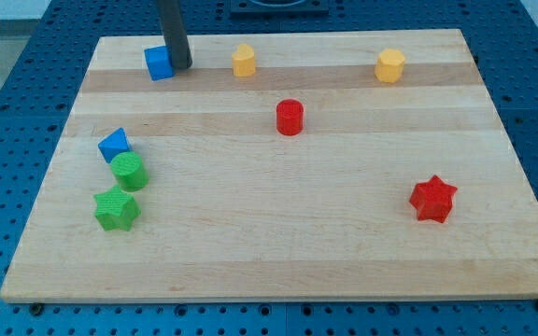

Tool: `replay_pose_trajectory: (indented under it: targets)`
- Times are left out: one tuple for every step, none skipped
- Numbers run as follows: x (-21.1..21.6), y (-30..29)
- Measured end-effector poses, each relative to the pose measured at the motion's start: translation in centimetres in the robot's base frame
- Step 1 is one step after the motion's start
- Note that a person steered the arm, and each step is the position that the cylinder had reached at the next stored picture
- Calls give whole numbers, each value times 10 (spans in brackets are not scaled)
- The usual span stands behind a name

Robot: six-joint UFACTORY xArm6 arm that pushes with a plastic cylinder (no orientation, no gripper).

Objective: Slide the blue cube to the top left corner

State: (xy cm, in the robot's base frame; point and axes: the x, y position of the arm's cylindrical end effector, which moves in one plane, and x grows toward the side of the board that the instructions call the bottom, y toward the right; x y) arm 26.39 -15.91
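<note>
The blue cube point(159, 63) sits near the view's top left part of the wooden board point(278, 252). My tip point(181, 65) rests on the board right against the cube's right side. The dark rod rises from it to the view's top edge. The board's top left corner lies a short way to the left of the cube.
A second blue block point(114, 145), a green cylinder point(129, 172) and a green star point(116, 209) cluster at the left. Two yellow blocks point(243, 61) point(389, 66) sit along the top. A red cylinder point(290, 118) is mid-board and a red star point(432, 199) at the right.
</note>
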Motion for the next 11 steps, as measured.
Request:
replay_pose_trajectory:
  targets:
    - [5, -19]
    - [5, -35]
    - [5, -45]
    - [5, -42]
    - [7, -12]
    - [12, -2]
    - [12, -2]
    - [12, 2]
    - [12, 68]
    - [11, 94]
    - [6, 119]
